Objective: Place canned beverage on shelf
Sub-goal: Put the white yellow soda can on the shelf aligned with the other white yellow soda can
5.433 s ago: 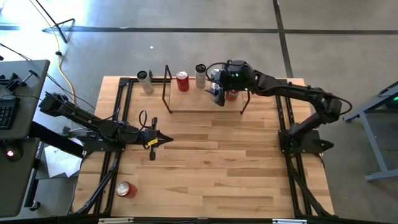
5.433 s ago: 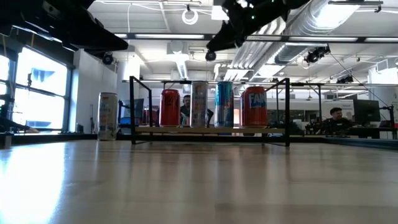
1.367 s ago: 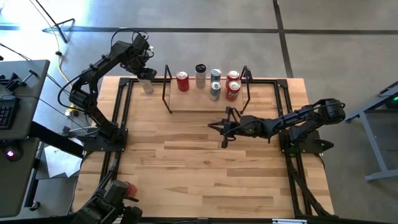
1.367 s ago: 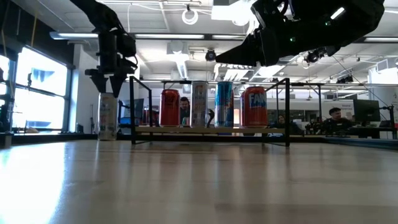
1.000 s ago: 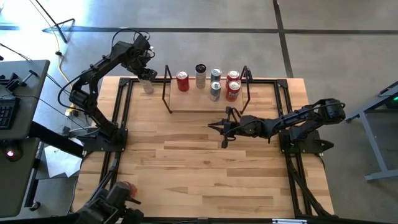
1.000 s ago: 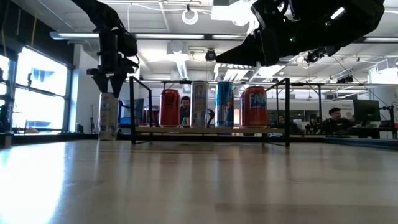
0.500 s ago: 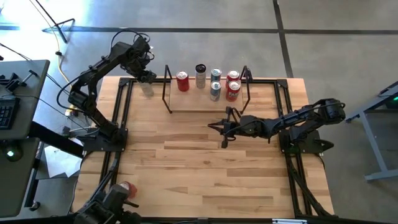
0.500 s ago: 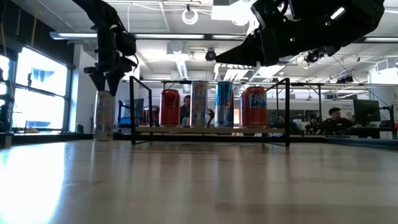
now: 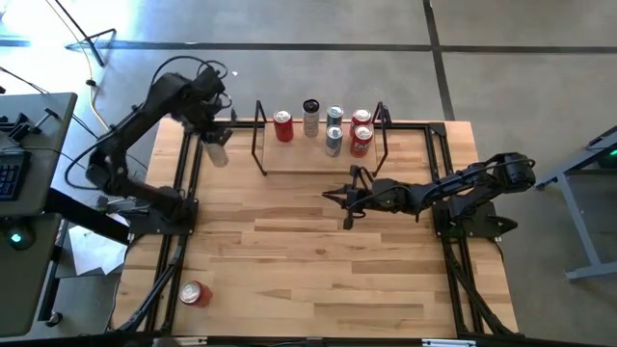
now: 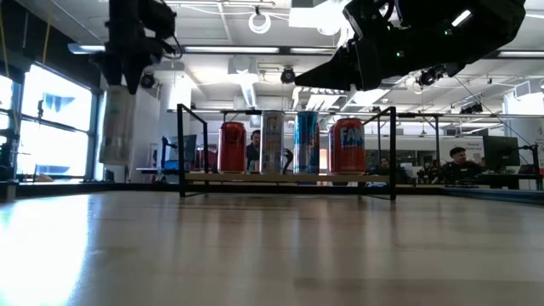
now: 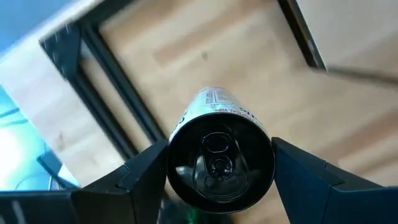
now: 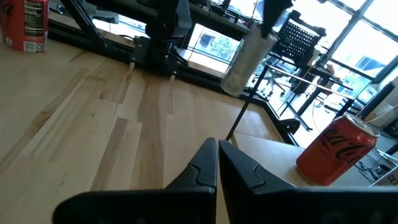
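A slim pale canned beverage [image 9: 217,150] hangs clear of the table beyond the shelf's left end, with my left gripper [image 9: 209,128] shut on it from above. The low view shows this can [image 10: 116,127] raised under the gripper [image 10: 128,85]. The shelf [image 9: 318,160], a low wooden board in a black rod frame, carries several upright cans at the table's far edge. My right gripper [image 9: 333,198] is shut and empty over the table's middle, in front of the shelf. My left gripper pinches the can's top end [image 11: 177,163] between its two fingers [image 11: 146,177], one on each side of the rim. The fingers come from above, pointing down. The can hangs below them, lifted clear of the table and slightly tilted.
A red can [image 9: 193,293] stands near the table's near left corner. Black frame rails [image 9: 188,164] run along the table's left and right sides. A red cola can [image 12: 333,152] stands at the shelf's left end, nearest the held can.
My left gripper has taken hold of the pale can, which stood on the table at the far left. It has raised the can clear of the table and carried it a little toward the table's left and near edges. The can now hangs slightly tilted.
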Tool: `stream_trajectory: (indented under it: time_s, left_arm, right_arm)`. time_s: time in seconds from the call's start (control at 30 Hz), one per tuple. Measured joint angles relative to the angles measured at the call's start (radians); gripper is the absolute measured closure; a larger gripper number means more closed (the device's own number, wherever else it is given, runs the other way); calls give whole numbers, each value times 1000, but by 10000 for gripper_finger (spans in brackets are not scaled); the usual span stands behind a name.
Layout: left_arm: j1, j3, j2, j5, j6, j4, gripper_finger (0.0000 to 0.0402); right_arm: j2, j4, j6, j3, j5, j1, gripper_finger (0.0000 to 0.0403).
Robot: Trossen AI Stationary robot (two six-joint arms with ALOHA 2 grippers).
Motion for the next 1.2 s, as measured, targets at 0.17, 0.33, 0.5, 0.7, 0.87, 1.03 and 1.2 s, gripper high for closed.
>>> stream_trajectory:
  time_s: [0.17, 0.33, 0.5, 0.7, 0.87, 1.03, 1.2]
  left_arm:
    - [-121, -64, -139, -1, -146, -53, 167]
    - [-276, -198, -282, 42, -293, -57, 167]
    - [-461, -323, -376, 60, -451, 16, 167]
    - [-664, -413, -389, 59, -607, 238, 167]
    - [-765, -435, -285, 43, -707, 397, 167]
    - [-802, -367, -121, 38, -707, 432, 167]
    - [-795, -228, 31, 37, -635, 418, 166]
  right_arm:
    - [0, -8, 0, 0, 0, 0, 402]
    - [0, -9, 1, 0, 0, 0, 402]
    - [0, -38, 38, 0, 0, 0, 402]
    - [0, -46, 45, 0, 0, 0, 402]
    - [0, -45, 52, 0, 0, 0, 402]
    - [0, -40, 53, 0, 0, 0, 402]
    - [0, -37, 52, 0, 0, 0, 402]
